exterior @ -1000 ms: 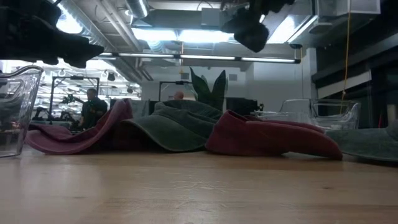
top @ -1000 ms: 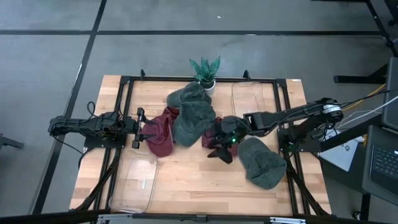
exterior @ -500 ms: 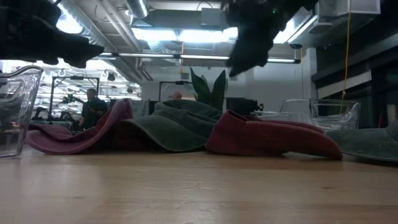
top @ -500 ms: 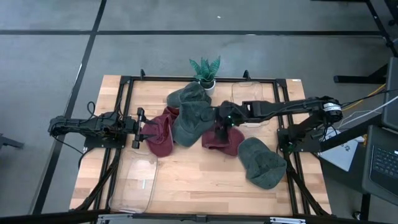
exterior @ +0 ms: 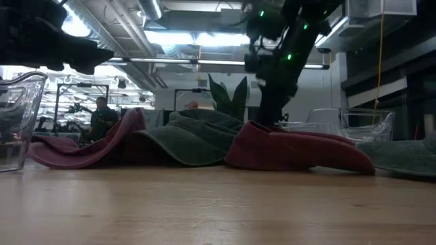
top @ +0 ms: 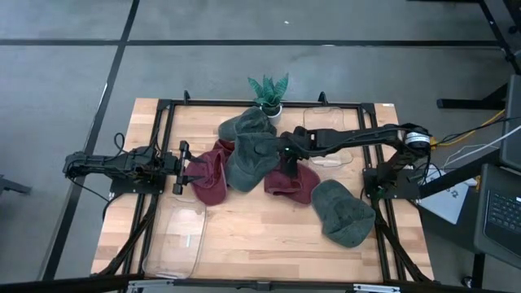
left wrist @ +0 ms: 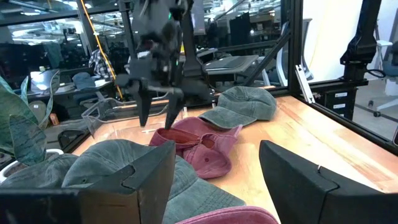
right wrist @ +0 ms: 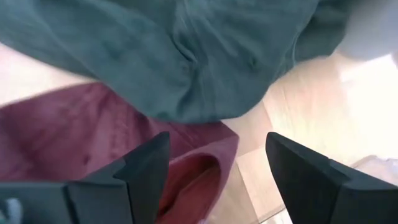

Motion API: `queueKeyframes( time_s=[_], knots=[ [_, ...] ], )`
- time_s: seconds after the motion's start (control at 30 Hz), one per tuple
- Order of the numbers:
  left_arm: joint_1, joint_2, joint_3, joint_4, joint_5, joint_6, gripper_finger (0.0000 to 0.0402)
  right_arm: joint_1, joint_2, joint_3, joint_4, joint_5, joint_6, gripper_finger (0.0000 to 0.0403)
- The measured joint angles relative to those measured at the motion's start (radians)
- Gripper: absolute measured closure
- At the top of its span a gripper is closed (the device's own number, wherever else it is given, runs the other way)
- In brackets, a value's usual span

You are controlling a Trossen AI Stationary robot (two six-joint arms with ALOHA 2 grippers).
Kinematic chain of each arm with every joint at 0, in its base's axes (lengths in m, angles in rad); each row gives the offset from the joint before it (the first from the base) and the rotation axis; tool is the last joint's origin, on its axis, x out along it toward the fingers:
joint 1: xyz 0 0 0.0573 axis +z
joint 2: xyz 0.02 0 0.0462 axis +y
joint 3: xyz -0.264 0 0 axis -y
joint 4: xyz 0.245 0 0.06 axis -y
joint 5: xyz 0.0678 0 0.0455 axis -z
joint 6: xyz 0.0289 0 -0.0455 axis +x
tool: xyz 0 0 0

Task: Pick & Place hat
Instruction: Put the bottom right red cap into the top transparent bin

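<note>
Several hats lie in a heap at the table's middle: a big green hat (top: 252, 156), a second green one (top: 242, 124) behind it, a dark red hat (top: 210, 176) to the left and a dark red hat (top: 293, 182) to the right. Another green hat (top: 342, 213) lies apart, near right. My right gripper (top: 286, 159) hangs open, slanting down, over the spot where the big green hat (right wrist: 186, 56) overlaps the right red hat (right wrist: 93, 143); it touches neither. My left gripper (top: 181, 167) waits open and level at the table's left, its fingers above the left red hat.
A potted plant (top: 269, 91) stands at the far edge. One clear plastic bin (top: 330, 130) sits far right under my right arm, and another (top: 175, 240) near left. Bare wood (top: 260, 236) shows along the near edge.
My right gripper has travelled from near the lone green hat toward the far edge, over the right red hat, sinking and tipping to point more steeply down. It has stayed open. No hat has moved.
</note>
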Motion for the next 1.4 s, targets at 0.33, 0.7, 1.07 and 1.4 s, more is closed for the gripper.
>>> queueKeyframes(
  time_s=[0.33, 0.7, 1.07, 1.4],
  knots=[
    [0.0, 0.0, 0.0, 0.0, 0.0, 0.0, 0.0171, -0.015, 0.107, 0.0, 0.002, -0.03, 0.019, 0.0139],
    [0.0, 0.0, 0.0, 0.0, 0.0, 0.0, 0.0171, -0.01, 0.113, 0.0, -0.018, -0.11, 0.045, 0.0238],
    [0.0, 0.0, 0.0, 0.0, 0.0, 0.0, 0.0172, 0.037, 0.09, 0.0, -0.001, -0.109, 0.011, 0.0381],
    [0.0, 0.0, 0.0, 0.0, 0.0, 0.0, 0.0171, 0.08, 0.002, 0.0, -0.016, -0.111, -0.04, 0.0392]
  ],
)
